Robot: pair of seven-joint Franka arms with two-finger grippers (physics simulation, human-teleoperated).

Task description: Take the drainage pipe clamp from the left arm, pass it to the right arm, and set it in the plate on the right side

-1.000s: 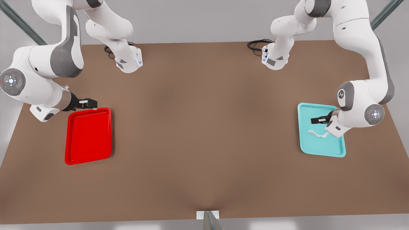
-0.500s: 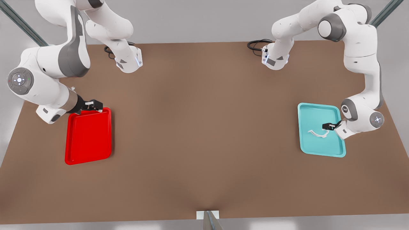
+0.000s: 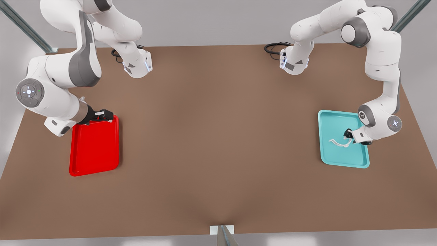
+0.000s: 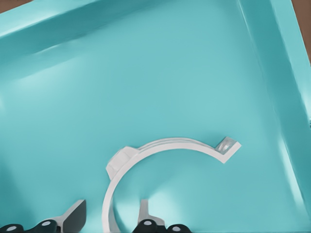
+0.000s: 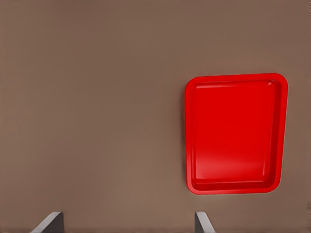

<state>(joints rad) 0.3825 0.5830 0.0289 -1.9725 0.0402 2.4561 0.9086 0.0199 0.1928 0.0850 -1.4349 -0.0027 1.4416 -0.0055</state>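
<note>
The drainage pipe clamp [image 3: 338, 143] [image 4: 170, 144], a thin white C-shaped half-ring, lies flat in a teal tray [image 3: 336, 121] [image 4: 146, 73] on the front view's right. My left gripper [image 3: 348, 134] [image 4: 108, 219] is low over it and open. Its two fingers [image 4: 73, 216] straddle one end of the clamp, without closing on it. The red plate [image 3: 94, 150] [image 5: 235, 133] sits on the front view's left with nothing in it. Above that plate's far edge hovers my right gripper [image 3: 104, 115] [image 5: 127, 224], open, with nothing between its fingers.
Both arm bases [image 3: 136, 66] [image 3: 293, 63] stand at the far edge of the brown table [image 3: 218, 136], each with a coiled black cable [image 3: 275, 48]. A metal post [image 3: 223, 235] rises at the middle of the near edge.
My left arm has folded down and lowered its gripper from above the teal tray onto the clamp's end. My right arm has drifted slightly toward the front view's right, along the red plate's far rim.
</note>
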